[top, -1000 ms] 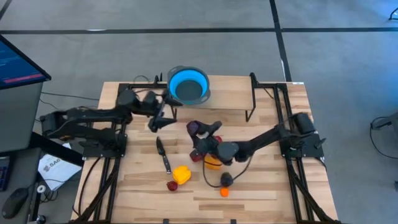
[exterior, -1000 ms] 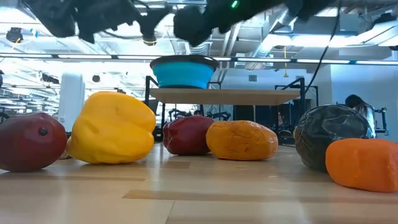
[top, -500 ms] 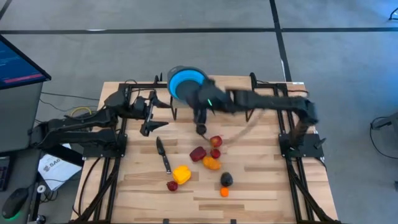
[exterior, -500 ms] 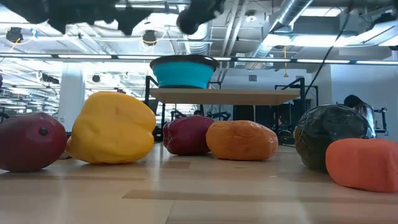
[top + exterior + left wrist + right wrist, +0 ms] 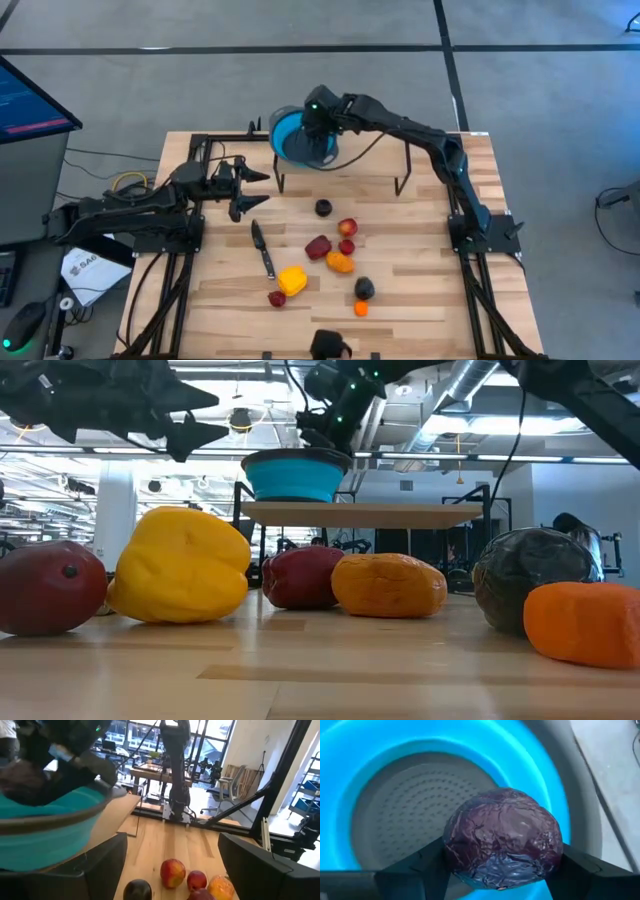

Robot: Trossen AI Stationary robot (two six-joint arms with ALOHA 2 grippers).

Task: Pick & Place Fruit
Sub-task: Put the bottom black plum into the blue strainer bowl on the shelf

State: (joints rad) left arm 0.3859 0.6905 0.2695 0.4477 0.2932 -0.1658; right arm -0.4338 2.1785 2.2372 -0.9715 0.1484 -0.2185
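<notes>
High view: right hand (image 5: pixel 318 128) over the blue bowl (image 5: pixel 288 143) at the far edge; left hand (image 5: pixel 243 187) waits open, empty. Low view: smooth, rounded fruit (image 5: pixel 180 565) lie on the bench (image 5: pixel 320 670). Right wrist view: fingers (image 5: pixel 415 870) clamp a wrinkled purple fruit (image 5: pixel 502 837) above the perforated bowl; off-centre release risks bounce-out.

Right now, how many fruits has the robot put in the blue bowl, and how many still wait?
None yet: the blue bowl looks empty inside. The right hand holds a dark purple fruit right above it, not yet dropped. Nine fruits still lie on the table, among them the yellow fruit, the black fruit and the small orange fruit. The left hand hangs open with nothing in it.
</notes>
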